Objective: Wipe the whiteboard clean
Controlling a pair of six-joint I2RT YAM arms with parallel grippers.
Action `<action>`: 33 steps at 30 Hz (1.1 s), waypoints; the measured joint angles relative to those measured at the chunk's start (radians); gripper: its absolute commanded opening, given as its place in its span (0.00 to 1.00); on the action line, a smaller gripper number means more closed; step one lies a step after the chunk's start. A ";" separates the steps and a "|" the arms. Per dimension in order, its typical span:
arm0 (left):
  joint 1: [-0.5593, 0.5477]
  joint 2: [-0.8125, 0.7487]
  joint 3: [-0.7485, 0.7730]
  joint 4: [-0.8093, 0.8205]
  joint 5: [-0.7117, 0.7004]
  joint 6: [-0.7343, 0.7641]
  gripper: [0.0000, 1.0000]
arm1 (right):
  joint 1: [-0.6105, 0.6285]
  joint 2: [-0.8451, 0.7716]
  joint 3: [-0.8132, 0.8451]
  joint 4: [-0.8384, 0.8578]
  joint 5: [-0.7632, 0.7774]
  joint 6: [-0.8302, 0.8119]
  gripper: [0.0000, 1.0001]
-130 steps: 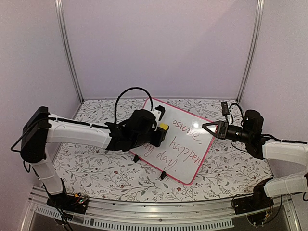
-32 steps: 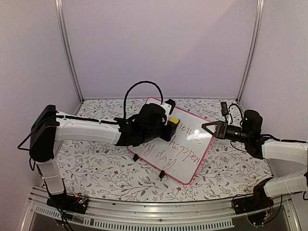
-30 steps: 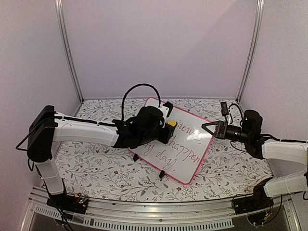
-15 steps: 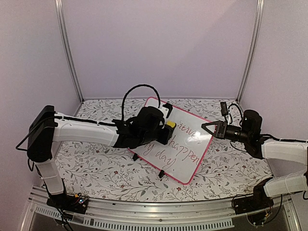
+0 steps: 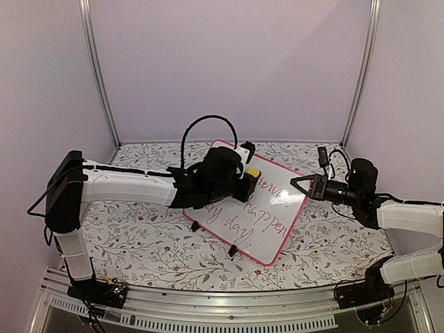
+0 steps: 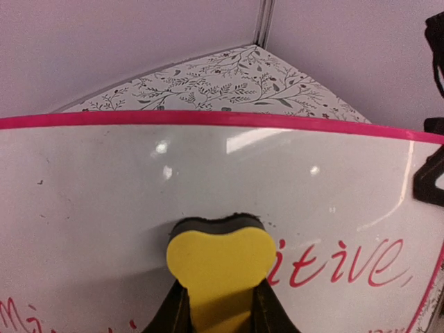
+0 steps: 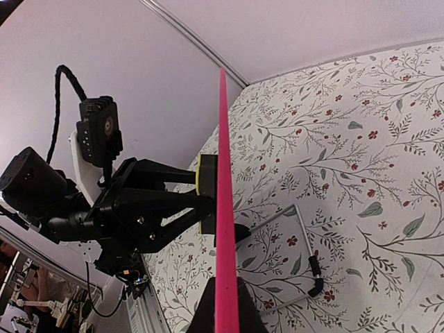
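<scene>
Left tool [image 6: 218, 316] slid its pinched yellow eraser [image 6: 220, 267] rightward against red writing [image 6: 347, 263] — right tool [image 7: 220, 313] pinches the whiteboard [image 7: 223, 208].

Counted one whiteboard [image 5: 266, 244], one yellow eraser [image 5: 253, 173], two black clip feet [image 5: 196, 227], and two grippers: left gripper [image 5: 247, 184], right gripper [image 5: 296, 183].

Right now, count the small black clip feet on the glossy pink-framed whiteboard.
2: one black clip foot near the pink-framed whiteboard's left corner, another about midway along its near-left edge. Others may be hidden.
</scene>
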 measured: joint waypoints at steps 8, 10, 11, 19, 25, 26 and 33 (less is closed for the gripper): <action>-0.002 -0.039 -0.128 0.109 0.005 -0.023 0.00 | 0.002 0.000 0.000 0.001 0.000 -0.001 0.00; -0.003 -0.053 -0.166 0.125 0.007 -0.031 0.00 | 0.002 0.000 0.000 0.001 0.000 -0.001 0.00; -0.003 -0.057 -0.177 0.128 0.007 -0.033 0.00 | 0.002 0.000 0.000 0.001 0.000 -0.001 0.00; -0.004 -0.050 -0.148 0.093 0.006 -0.028 0.00 | 0.004 0.005 0.003 0.000 0.004 0.000 0.00; -0.004 0.002 -0.010 0.043 0.014 0.003 0.00 | 0.008 0.005 0.005 0.000 0.010 -0.001 0.00; -0.004 0.011 0.010 0.042 0.015 0.009 0.00 | 0.009 0.005 0.005 0.000 0.011 -0.002 0.00; -0.004 0.043 0.086 0.023 0.023 0.033 0.00 | 0.011 0.005 0.007 0.000 0.011 -0.005 0.00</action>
